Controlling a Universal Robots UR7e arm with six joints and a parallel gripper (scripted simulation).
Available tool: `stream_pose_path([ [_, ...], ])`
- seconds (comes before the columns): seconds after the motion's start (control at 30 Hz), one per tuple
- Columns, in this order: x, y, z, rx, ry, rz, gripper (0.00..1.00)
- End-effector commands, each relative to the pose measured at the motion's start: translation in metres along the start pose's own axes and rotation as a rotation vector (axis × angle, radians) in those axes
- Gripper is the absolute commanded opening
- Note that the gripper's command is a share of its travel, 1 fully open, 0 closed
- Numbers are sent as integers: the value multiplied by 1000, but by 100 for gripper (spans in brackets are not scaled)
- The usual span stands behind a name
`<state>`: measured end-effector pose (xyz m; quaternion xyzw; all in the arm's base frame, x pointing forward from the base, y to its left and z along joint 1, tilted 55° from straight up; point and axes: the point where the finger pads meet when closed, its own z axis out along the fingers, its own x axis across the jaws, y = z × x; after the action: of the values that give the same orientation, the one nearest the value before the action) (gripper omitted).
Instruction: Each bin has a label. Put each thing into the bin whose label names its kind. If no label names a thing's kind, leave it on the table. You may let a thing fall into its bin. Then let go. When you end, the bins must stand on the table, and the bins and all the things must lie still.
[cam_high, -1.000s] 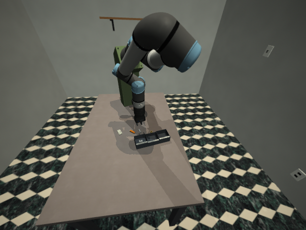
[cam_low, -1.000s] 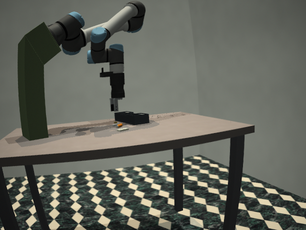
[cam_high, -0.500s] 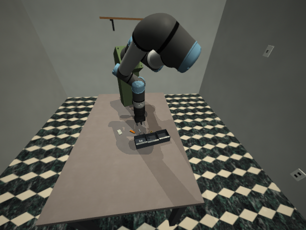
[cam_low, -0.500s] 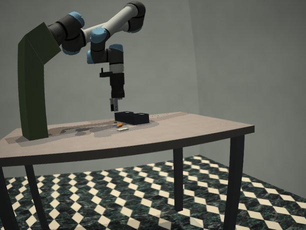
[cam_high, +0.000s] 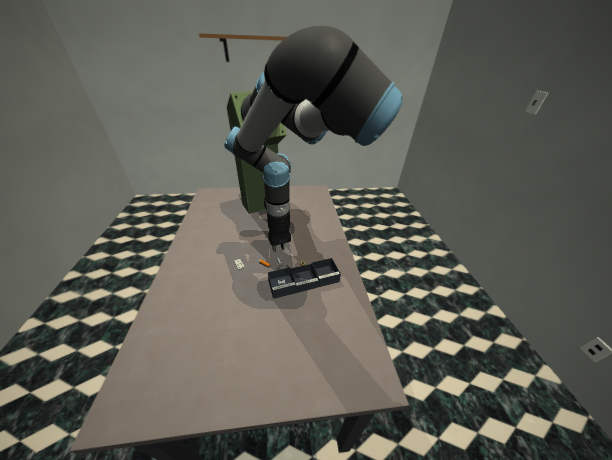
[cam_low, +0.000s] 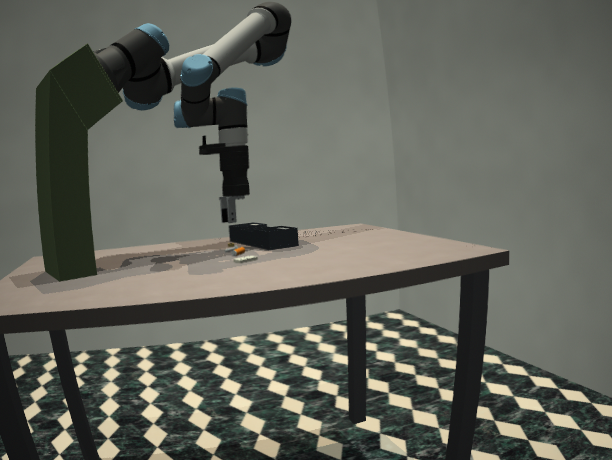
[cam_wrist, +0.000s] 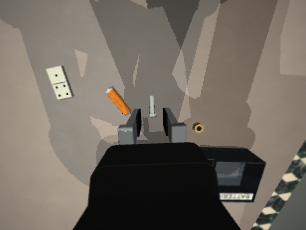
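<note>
While my pincer (cam_wrist: 151, 125) hangs half open and empty, the bolt (cam_wrist: 152, 106) lies on the table (cam_wrist: 40, 150) just ahead; descending off-centre could nudge it aside, toward the orange battery (cam_wrist: 118, 100).

The top view is looking down from high at the desk (cam_high: 210, 360); the exterior is watching low, sideways; the wrist is peering close. All are sharing the bins (cam_high: 304, 278).
</note>
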<state>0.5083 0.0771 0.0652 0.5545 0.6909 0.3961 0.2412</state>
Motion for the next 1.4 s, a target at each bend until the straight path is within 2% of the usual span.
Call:
stream_pose_path([
  [0.0,0,0,4,-1,0,0,62],
  [0.37,0,0,48,-1,0,0,62],
  [0.43,0,0,48,-1,0,0,62],
  [0.53,0,1,60,-1,0,0,62],
  [1.37,0,0,73,-1,0,0,62],
])
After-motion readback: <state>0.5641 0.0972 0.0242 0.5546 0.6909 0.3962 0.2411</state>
